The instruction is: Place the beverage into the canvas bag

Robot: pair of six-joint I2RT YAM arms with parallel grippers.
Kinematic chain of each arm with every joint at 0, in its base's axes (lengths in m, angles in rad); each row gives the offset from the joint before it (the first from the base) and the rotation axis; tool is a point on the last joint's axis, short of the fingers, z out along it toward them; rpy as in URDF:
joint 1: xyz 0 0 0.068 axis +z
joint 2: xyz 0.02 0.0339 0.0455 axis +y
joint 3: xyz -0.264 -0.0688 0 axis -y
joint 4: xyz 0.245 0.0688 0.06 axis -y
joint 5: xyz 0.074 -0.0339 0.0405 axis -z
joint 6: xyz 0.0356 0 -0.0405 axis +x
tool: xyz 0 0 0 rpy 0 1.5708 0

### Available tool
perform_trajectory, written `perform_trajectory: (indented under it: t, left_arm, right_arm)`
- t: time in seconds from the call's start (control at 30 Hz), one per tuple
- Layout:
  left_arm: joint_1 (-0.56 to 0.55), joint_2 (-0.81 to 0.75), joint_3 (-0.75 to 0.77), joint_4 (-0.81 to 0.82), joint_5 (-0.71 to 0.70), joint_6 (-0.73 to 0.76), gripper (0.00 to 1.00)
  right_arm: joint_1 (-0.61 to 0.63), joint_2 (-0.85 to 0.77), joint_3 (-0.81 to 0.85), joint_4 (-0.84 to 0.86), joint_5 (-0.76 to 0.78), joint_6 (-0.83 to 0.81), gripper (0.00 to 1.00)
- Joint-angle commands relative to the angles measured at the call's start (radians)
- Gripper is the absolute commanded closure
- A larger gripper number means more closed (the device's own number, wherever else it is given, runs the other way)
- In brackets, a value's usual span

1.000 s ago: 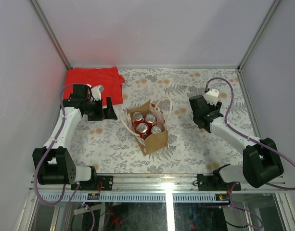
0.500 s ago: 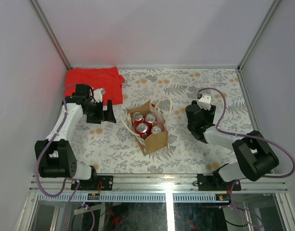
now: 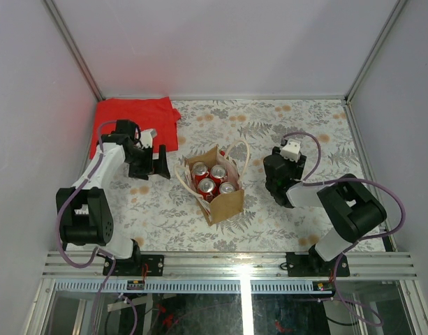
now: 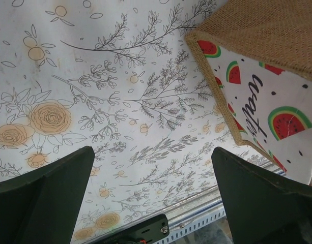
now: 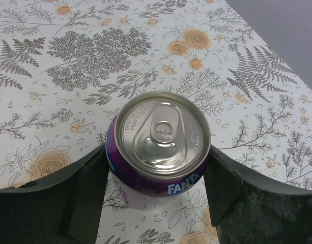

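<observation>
One can (image 5: 163, 134) stands clamped upright inside the right gripper (image 5: 157, 162), ready for the bag (image 3: 225, 203); left gripper (image 4: 151, 152) gapes empty.

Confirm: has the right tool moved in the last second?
Yes. In the top view the right tool, shut on the purple can, has shifted left and slightly nearer, closing on the canvas bag, which stayed put.

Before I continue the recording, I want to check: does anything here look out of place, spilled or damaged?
Nothing is spilled or damaged. One oddity: the canvas bag, standing askew on the table, already holds four red cans that fill its opening, while the right tool grips a fifth, purple can.
</observation>
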Motion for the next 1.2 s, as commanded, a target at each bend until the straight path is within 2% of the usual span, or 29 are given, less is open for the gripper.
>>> perform_trajectory:
  t: [0.0,0.27,0.3,0.37,0.5,0.57,0.7,0.73,0.77,0.97,1.07,1.17]
  left_arm:
    - [-0.017,0.011,0.042,0.005,-0.004,-0.006,0.00]
    - [-0.022,-0.007,0.022,0.008,-0.007,-0.006,0.00]
    - [-0.022,-0.011,0.019,0.007,-0.008,-0.006,0.00]
    - [-0.022,-0.019,0.010,0.008,-0.008,-0.005,0.00]
    - [-0.025,-0.025,0.003,0.011,-0.005,-0.008,0.00]
    - [-0.024,-0.029,0.004,0.012,-0.001,-0.011,0.00]
    - [-0.028,-0.032,0.011,0.012,0.005,-0.017,0.00]
    - [-0.027,-0.035,0.011,0.013,0.006,-0.019,0.00]
    - [-0.028,-0.037,0.008,0.013,0.008,-0.020,0.00]
    - [-0.034,-0.051,-0.003,0.018,0.010,-0.029,0.00]
    - [-0.034,-0.056,-0.004,0.019,0.009,-0.029,0.00]
    - [-0.035,-0.052,0.003,0.021,0.014,-0.033,0.00]
  right_arm:
    - [0.008,0.003,0.018,0.048,0.030,0.095,0.96]
    - [0.008,0.000,0.049,-0.098,-0.008,0.198,0.49]
    - [0.008,-0.003,0.050,-0.109,-0.011,0.205,0.40]
    - [0.008,-0.014,0.049,-0.135,-0.021,0.216,0.36]
    - [0.008,-0.047,0.036,-0.169,-0.026,0.229,0.34]
    - [0.008,-0.059,0.033,-0.187,-0.036,0.236,0.29]
    - [0.008,-0.072,0.038,-0.256,-0.048,0.264,0.16]
    - [0.008,-0.072,0.043,-0.270,-0.051,0.267,0.11]
    - [0.008,-0.069,0.050,-0.288,-0.055,0.277,0.01]
    - [0.008,-0.073,0.078,-0.337,-0.079,0.272,0.01]
    - [0.008,-0.106,0.123,-0.415,-0.110,0.270,0.01]
    - [0.008,-0.153,0.201,-0.562,-0.152,0.277,0.01]
